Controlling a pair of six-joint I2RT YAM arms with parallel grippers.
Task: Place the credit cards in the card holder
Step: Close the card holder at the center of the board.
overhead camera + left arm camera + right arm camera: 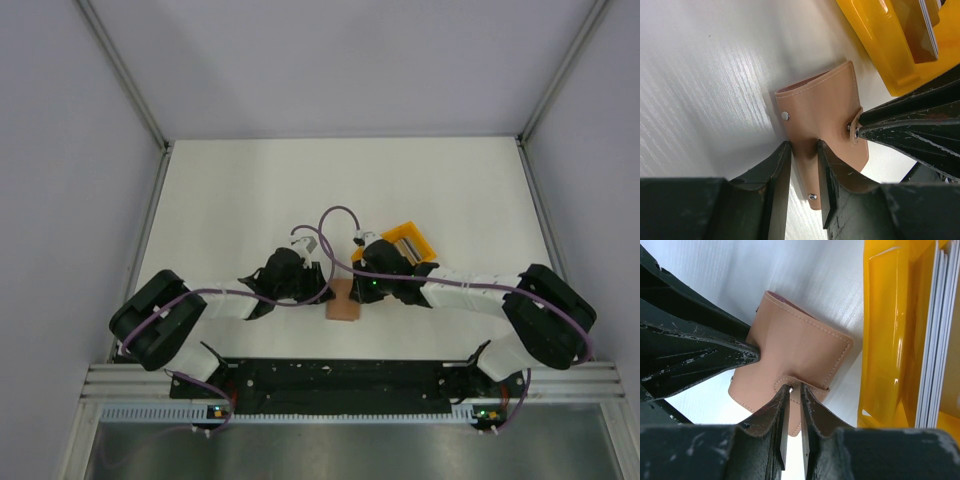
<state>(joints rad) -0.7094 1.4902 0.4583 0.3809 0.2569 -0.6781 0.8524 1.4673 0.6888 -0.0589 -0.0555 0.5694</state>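
Narrowly parted, left gripper (804,172) pinches the card holder (825,110); right gripper (794,405), nearly closed, nips its snap tab (812,386).

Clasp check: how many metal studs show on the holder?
3: one on the card holder's face, one beside the left tool, one on its strap in the right tool. Others may be hidden.
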